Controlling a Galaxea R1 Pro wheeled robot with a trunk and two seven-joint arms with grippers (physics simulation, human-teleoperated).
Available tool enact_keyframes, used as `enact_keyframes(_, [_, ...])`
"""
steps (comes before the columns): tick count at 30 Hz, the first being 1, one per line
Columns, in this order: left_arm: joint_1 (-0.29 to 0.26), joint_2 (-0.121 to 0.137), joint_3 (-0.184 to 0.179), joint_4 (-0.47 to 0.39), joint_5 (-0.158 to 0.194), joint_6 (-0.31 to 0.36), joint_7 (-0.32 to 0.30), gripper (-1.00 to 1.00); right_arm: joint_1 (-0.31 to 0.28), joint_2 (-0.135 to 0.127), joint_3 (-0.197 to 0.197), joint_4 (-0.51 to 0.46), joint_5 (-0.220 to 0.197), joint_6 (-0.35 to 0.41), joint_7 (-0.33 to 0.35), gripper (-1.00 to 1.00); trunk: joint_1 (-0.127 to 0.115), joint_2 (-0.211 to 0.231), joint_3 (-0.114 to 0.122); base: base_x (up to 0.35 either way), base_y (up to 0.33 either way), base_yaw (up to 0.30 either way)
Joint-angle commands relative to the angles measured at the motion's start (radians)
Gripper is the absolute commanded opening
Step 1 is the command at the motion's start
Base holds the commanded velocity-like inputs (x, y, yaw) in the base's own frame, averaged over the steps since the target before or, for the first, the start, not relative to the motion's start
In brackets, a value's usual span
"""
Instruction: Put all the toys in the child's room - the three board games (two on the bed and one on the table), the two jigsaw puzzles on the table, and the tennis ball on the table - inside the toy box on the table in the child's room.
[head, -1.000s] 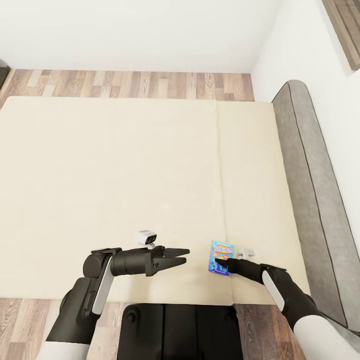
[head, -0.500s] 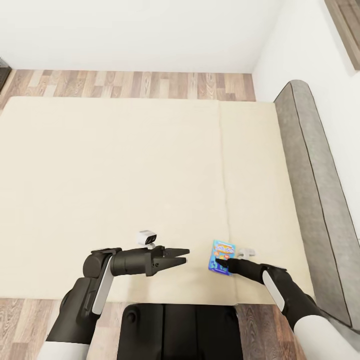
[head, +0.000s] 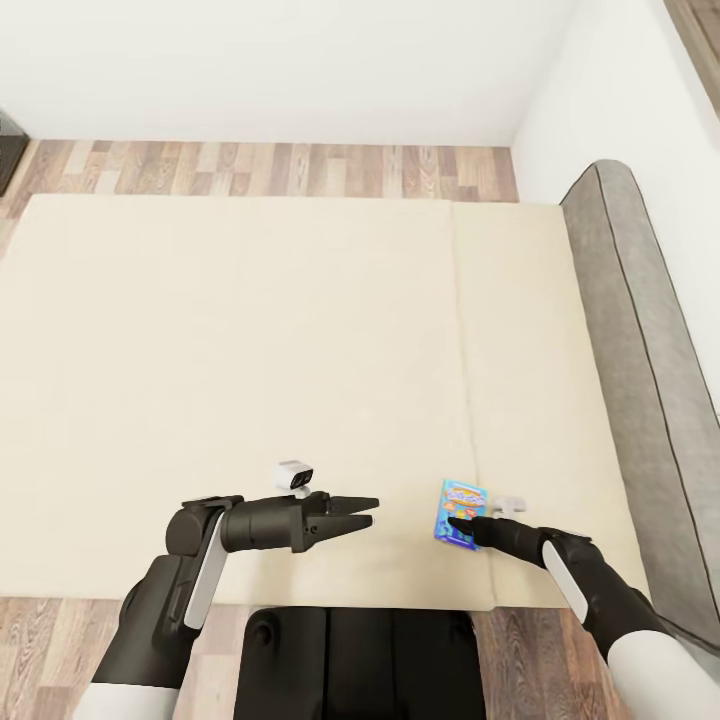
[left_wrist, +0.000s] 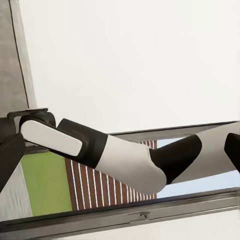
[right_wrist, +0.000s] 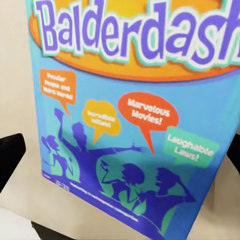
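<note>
A small blue board game (head: 461, 513) with cartoon print sits near the front edge of the cream bed (head: 250, 350). My right gripper (head: 456, 522) reaches in from the right and is open over it, one dark finger lying over the box's lower part. Up close in the right wrist view, the board game (right_wrist: 135, 115) reads "Balderdash", with a fingertip (right_wrist: 10, 155) at its side. My left gripper (head: 370, 510) hovers open over the bed's front edge, left of the box, holding nothing.
A grey padded headboard (head: 650, 360) runs along the bed's right side against the white wall. Wooden floor (head: 280, 168) lies beyond the bed's far edge and under my base (head: 360, 660). The left wrist view looks across at my right arm (left_wrist: 100, 155).
The camera has swung, sliding the bed to the right in the picture. My right gripper and the blue board game stayed together across the mattress seam. The left arm kept its pose.
</note>
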Motion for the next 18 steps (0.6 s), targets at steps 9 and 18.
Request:
enact_keyframes(9, [-0.001,0.000,-0.001,0.000,0.002,0.010,-0.002,1.00,0.001,0.056,0.004,0.000,-0.021,0.013,0.001,1.00,0.001,-0.001,-0.001,0.000,0.062,0.000])
enact_keyframes(18, [-0.001,0.000,-0.001,0.000,0.002,0.010,-0.002,1.00,0.001,0.056,0.004,-0.001,-0.021,0.013,0.001,1.00,0.001,-0.001,-0.001,0.000,0.009,0.000])
